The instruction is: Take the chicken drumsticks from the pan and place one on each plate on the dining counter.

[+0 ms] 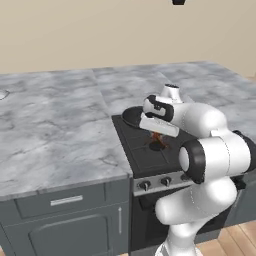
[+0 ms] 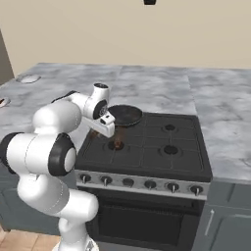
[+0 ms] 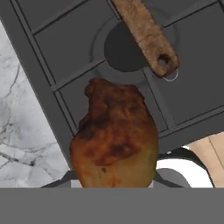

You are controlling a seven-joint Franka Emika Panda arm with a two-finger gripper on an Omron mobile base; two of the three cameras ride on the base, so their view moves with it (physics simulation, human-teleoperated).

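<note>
- Above the front-left burner (image 3: 124,48) of the black stove (image 2: 162,147), the end effector (image 1: 157,134) is clenched on a chicken drumstick (image 3: 114,135), lifted clear of the pan (image 2: 125,115).
- Seen from the hand camera, the drumstick's long axis runs along the fingers, narrower end pointing away toward the stove.
- Beside the burner lies the pan's wooden handle (image 3: 146,33).
- Marbled worktop (image 1: 55,135) flanks the stove.

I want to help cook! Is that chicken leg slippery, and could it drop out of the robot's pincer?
Probably a bit slippery: the chicken drumstick looks shiny and glazed. It seems stiff rather than floppy, since it keeps its lumpy shape while hanging above the stove. Its rounded, uneven sides could let it twist or slide in the pincer, so slow moves seem wise.
</note>
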